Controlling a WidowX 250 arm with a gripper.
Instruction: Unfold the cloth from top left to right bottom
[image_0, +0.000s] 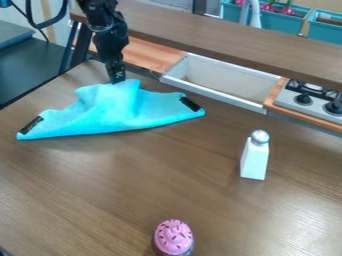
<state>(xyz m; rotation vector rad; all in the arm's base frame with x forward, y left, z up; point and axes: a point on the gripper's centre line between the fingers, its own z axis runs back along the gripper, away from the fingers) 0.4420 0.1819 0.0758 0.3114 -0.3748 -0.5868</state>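
The black gripper hangs down at the upper left, its tip against the back edge of the turquoise cloth. Close by this spot the cloth stands up in bunched folds. It lies on the table as a rough triangle, with a long edge toward the camera running from lower left to right. One dark patch is at its left corner and another near its right corner.
On the right of the wooden table stands a white bottle with a silver cap. A pink-topped cupcake toy is at the front. Behind are a white sink, a stove and a raised wooden shelf.
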